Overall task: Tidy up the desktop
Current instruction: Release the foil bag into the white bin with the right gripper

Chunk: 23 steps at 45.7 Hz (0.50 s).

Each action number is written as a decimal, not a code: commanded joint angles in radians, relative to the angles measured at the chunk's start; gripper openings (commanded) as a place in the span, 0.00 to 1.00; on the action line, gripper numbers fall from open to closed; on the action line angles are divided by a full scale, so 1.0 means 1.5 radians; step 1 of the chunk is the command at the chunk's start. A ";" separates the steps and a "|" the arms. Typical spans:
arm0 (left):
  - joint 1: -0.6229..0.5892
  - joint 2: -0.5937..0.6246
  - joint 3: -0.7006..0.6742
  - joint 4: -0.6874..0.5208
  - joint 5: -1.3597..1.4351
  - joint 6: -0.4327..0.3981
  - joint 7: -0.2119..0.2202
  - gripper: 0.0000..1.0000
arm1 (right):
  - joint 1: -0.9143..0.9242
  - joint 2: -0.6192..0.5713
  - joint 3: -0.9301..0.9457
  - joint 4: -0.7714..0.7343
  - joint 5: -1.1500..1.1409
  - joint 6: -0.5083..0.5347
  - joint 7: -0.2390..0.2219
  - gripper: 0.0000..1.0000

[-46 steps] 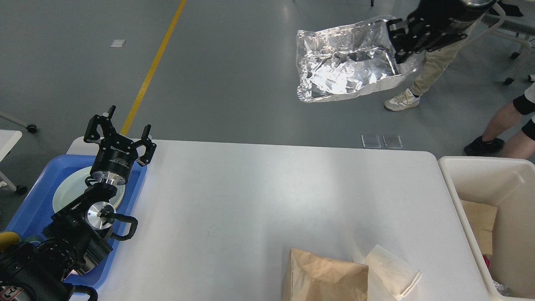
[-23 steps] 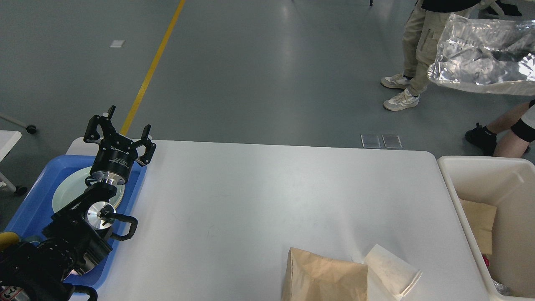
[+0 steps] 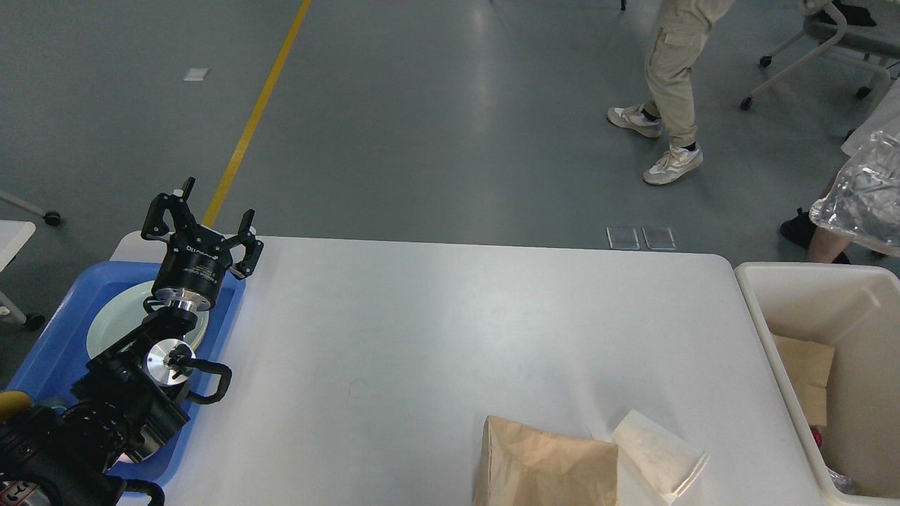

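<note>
The white desktop [image 3: 436, 330] fills the middle of the head view. A brown paper bag [image 3: 545, 467] and a white folded paper [image 3: 657, 457] lie at its front edge, right of centre. My left gripper [image 3: 209, 213] is open and empty, pointing level above the far end of the blue tray [image 3: 49, 351] at the table's left. A crinkled silver foil bag [image 3: 861, 200] hangs at the right edge of the view, above the cream bin [image 3: 763, 309]. My right gripper is out of view, so what holds the foil bag is hidden.
The blue tray holds a pale plate [image 3: 116, 320], partly under my left arm. The cream bin holds cardboard [image 3: 808, 372]. A person's legs [image 3: 671, 77] stand on the floor beyond the table, and another person's leg [image 3: 823, 242] is by the bin.
The foil bag has moved right and down, from the upper middle to the right edge over the bin. My right gripper has left the view. My left arm has not moved.
</note>
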 commanded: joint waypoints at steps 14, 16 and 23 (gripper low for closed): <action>0.000 0.000 0.000 0.000 0.000 0.000 0.000 0.96 | -0.298 0.007 0.215 -0.005 0.009 -0.258 0.006 0.00; 0.000 -0.001 0.000 0.000 0.000 0.000 0.000 0.96 | -0.312 0.009 0.222 -0.005 0.009 -0.258 0.006 0.00; 0.000 0.000 0.000 0.000 0.000 0.000 0.000 0.96 | -0.359 0.021 0.227 -0.004 0.010 -0.256 0.006 0.00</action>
